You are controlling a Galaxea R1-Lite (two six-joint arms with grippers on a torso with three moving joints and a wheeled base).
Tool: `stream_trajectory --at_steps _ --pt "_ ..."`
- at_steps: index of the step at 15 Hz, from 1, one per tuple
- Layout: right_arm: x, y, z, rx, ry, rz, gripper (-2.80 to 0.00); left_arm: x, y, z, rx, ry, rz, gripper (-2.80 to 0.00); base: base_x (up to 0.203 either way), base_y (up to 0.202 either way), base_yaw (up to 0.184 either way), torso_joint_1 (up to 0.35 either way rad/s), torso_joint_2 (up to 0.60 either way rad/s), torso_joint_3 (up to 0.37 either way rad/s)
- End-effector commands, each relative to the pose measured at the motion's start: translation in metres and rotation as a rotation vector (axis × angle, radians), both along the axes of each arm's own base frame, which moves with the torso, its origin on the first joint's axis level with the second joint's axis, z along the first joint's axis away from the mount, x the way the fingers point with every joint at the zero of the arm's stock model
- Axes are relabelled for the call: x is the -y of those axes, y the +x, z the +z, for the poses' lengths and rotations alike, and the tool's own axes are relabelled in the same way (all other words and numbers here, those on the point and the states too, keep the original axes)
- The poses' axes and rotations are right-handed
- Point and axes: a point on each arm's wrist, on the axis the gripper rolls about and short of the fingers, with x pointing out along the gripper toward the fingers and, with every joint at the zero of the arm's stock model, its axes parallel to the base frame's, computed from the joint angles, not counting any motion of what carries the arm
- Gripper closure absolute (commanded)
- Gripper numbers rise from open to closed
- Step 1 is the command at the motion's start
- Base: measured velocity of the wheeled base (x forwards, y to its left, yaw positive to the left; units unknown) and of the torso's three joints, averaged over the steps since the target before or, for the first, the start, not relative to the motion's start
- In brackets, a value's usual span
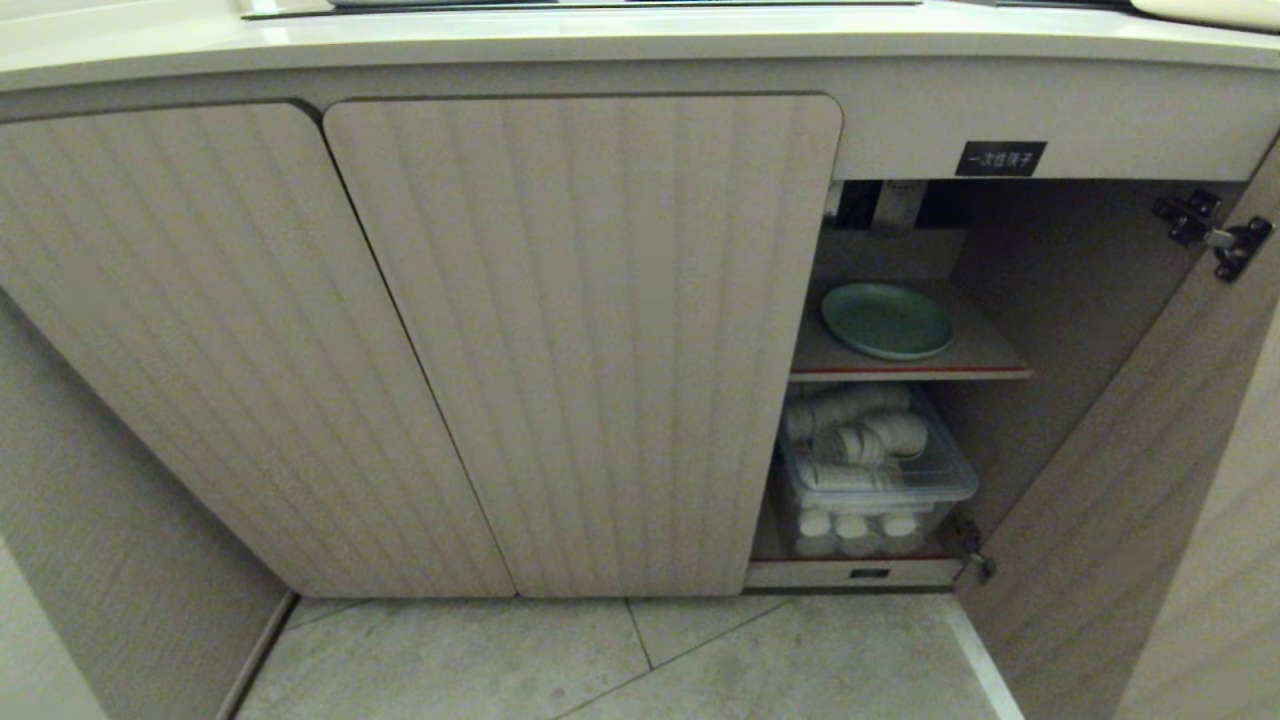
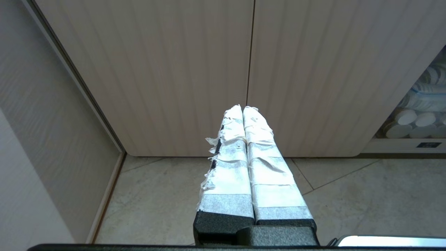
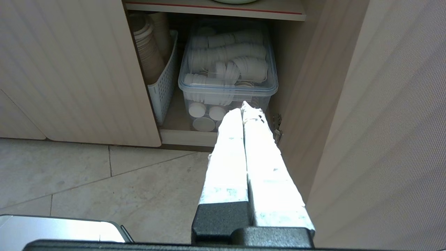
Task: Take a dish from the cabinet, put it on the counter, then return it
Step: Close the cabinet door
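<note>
Matte green dish (image 1: 886,320); ribbed woodgrain cabinet (image 1: 580,340); clear plastic bin (image 1: 875,480); stone-look floor tiles (image 1: 450,660)

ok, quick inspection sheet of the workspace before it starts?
Surface: counter, only its front edge in view.
Job's things: dish on the upper shelf of the cabinet, door open.
Clutter: clear lidded bin of white cups on the lower shelf; white basket of stacked cups beside it.
Grippers: left gripper shut, empty, facing closed doors; right gripper shut, empty, toward the bin.
Cables: nothing seen.
Surroundings: tiled floor.
</note>
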Motion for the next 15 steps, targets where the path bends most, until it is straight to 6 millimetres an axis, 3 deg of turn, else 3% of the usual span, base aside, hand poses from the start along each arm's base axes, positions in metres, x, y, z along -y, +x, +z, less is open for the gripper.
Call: stream_trajectory --at_steps 1,12,15 --pt "0.0 0.0001 0.0 -0.001 -0.001 0.001 0.0 0.0 0.0 0.0 0.0 -0.001 0.002 0.0 0.0 0.0 0.0 0.0 0.0 0.0" --pt "0.0 0.0001 0.0 -0.001 -0.001 0.001 0.0 0.0 0.0 0.0 0.0 -0.001 0.002 0.0 0.0 0.0 0.0 0.0 0.0 0.0" --pt "0.0 0.0001 0.0 -0.001 -0.001 0.001 0.0 0.0 0.0 0.0 0.0 -0.001 0.002 0.0 0.0 -0.109 0.012 0.001 0.0 0.003"
